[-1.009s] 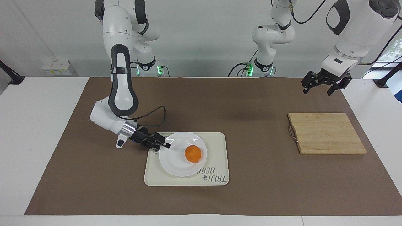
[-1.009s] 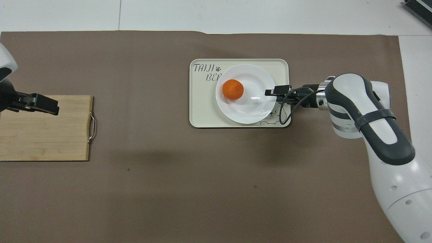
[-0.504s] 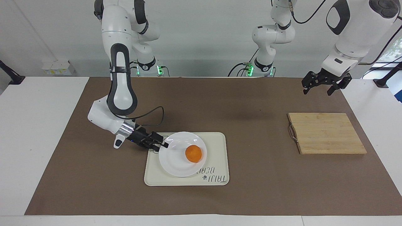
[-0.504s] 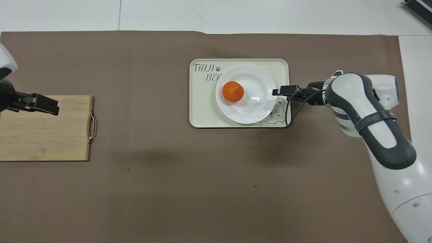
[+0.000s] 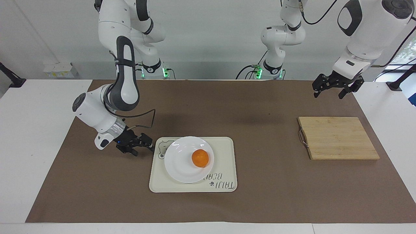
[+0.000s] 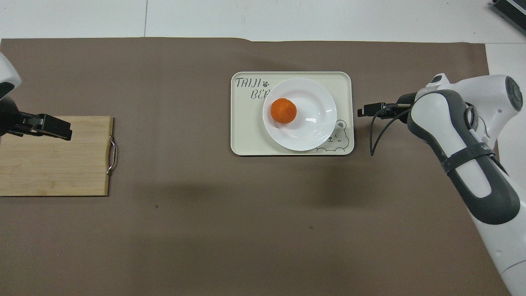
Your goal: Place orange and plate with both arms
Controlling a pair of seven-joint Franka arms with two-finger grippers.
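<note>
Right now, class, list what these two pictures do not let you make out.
- Overhead view: the left arm is mostly cut off by the picture's edge.
- Both views: the plate hides part of the tray's lettering.
- The orange's underside is hidden.

Cream bear-print tray (image 5: 224, 149) mid brown mat (image 5: 253, 201); wooden cutting board (image 5: 338, 138) toward left arm's end.

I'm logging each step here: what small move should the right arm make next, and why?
Probably lift the right claw up and away toward its own end of the table. The orange sits on the plate, the plate on the tray, and the open claw is clear of both, so the placing looks done.
</note>
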